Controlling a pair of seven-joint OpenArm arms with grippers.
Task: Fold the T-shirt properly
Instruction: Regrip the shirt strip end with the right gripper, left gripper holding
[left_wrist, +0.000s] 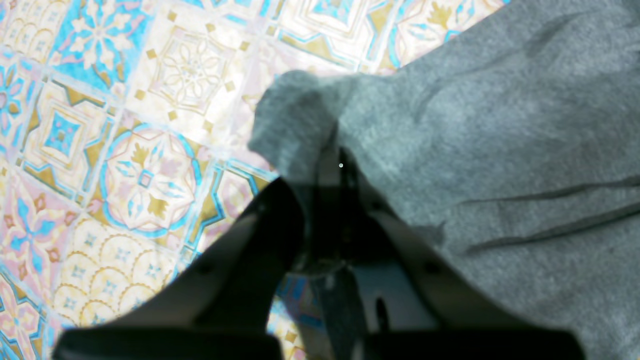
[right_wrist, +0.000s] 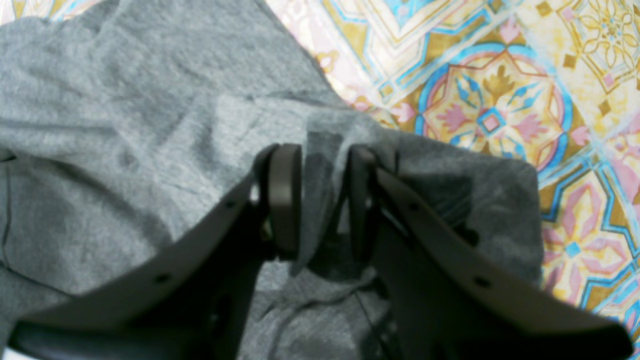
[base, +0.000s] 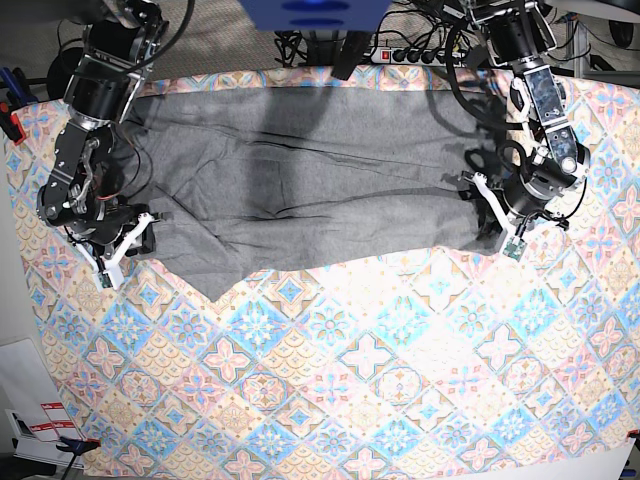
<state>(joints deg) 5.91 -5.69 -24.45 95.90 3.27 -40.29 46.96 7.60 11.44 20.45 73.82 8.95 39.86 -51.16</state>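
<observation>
The grey T-shirt (base: 300, 190) lies spread wide across the far half of the table, with a point of fabric hanging toward the front left. My left gripper (base: 497, 225) is at the shirt's right edge. In the left wrist view the left gripper (left_wrist: 332, 165) is shut on a raised fold of the T-shirt (left_wrist: 500, 125). My right gripper (base: 135, 243) is at the shirt's left edge. In the right wrist view the right gripper (right_wrist: 322, 190) has its jaws apart, and a loose fold of the T-shirt (right_wrist: 125, 125) stands between its fingers (right_wrist: 285, 195).
A colourful tile-patterned cloth (base: 350, 380) covers the table under the shirt and reaches the front. A power strip (base: 410, 55) and cables lie behind the back edge. Papers (base: 40, 425) sit off the table's front left corner.
</observation>
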